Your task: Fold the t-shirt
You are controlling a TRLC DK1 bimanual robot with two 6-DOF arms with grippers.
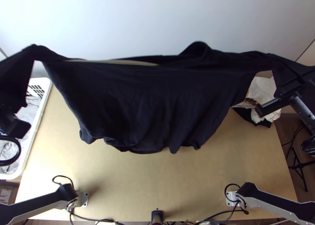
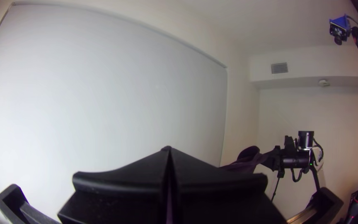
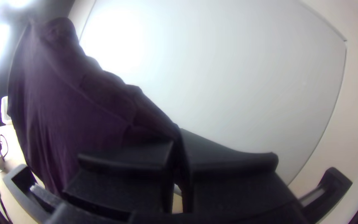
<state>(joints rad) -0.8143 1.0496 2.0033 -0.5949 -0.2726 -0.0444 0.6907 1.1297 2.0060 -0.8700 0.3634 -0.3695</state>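
A dark, limp t-shirt (image 1: 157,103) is hanging above the pale wooden bench (image 1: 157,185), its top edge taut and lower edge wavy, as the left tool (image 2: 168,150) and right tool (image 3: 179,135), fingers closed, are pinching its upper ends, seemingly needing even tension and level lowering.

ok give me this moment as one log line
t-shirt: raised, hanging over table | left gripper: shut on one upper end | right gripper: shut on the other | top edge: spans between them
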